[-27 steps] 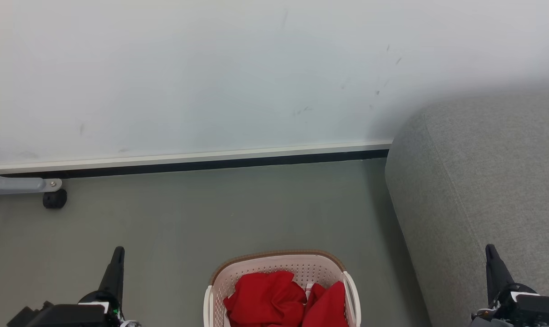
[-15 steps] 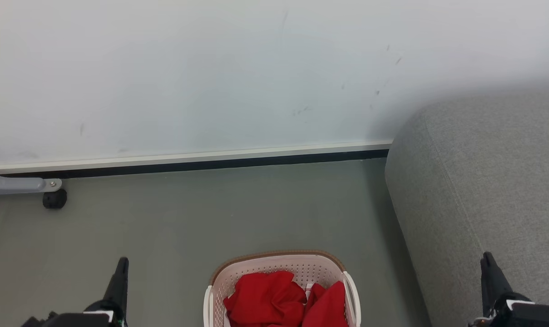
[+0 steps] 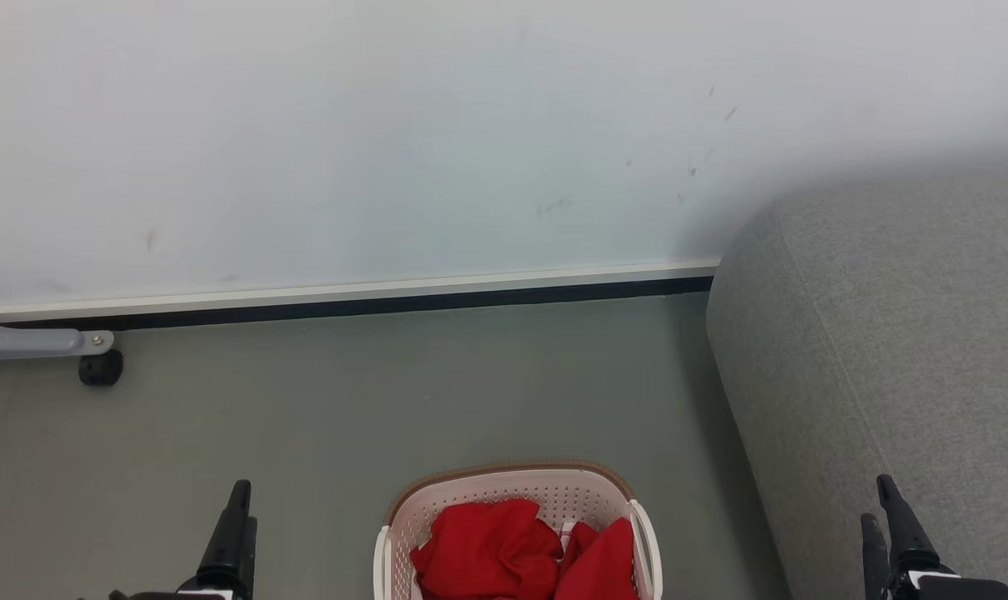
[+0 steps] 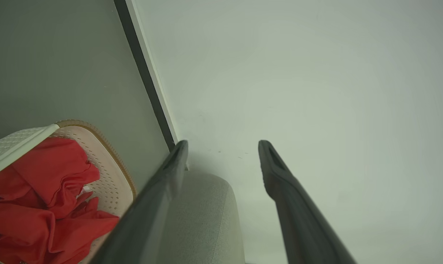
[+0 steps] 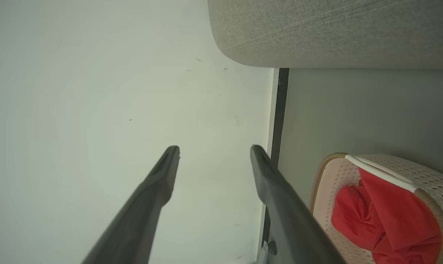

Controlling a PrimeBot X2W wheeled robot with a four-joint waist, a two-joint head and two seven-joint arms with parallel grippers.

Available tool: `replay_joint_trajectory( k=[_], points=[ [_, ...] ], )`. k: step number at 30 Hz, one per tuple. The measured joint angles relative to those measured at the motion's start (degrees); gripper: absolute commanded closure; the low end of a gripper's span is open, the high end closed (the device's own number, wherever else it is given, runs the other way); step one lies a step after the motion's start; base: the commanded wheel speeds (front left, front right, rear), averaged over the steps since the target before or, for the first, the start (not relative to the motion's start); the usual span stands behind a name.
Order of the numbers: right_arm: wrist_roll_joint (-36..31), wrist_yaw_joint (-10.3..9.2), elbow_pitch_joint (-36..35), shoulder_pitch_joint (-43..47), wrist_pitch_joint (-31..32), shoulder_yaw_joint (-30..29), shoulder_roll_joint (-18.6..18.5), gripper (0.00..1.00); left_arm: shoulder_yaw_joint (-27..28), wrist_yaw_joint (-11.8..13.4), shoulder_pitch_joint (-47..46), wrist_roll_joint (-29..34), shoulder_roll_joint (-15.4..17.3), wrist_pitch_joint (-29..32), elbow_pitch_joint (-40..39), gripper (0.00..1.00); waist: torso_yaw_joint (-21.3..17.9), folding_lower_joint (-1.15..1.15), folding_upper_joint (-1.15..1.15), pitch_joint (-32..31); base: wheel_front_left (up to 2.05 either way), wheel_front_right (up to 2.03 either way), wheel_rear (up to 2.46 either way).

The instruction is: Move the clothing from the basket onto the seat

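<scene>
The cream basket with a brown rim stands on the floor at the bottom centre of the head view. Crumpled red clothing lies inside it. The grey seat rises to its right. My left gripper hangs open to the left of the basket, and my right gripper stands open in front of the seat's side. The left wrist view has open fingers, the basket, clothing and seat. In the right wrist view are open fingers, the basket, clothing and seat.
A pale wall with a white and black baseboard closes the far side. A grey metal leg with a black caster stands at the far left. Grey-green floor stretches between the basket and the wall.
Both grippers have sunk toward the bottom edge of the head view. The left one shifted right toward the basket. The basket and clothing have not moved.
</scene>
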Motion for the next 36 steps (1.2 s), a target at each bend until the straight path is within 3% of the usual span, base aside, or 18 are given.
replay_joint_trajectory(
  k=[12,36],
  points=[
    [-4.8,-2.16,-2.1,0.0,-2.5,1.8,0.0,0.00,-1.5,1.5,-0.1,6.0,0.0,-2.5,-1.7,0.00,0.0,0.00,0.00,-0.4,0.00,0.00,0.00],
    [-28.9,-6.03,-6.0,0.1,-7.5,9.9,-1.5,0.00,-7.3,5.7,-0.1,30.1,2.7,-7.5,-6.0,0.00,-0.2,0.00,0.00,-1.0,0.00,0.00,0.00]
  ],
)
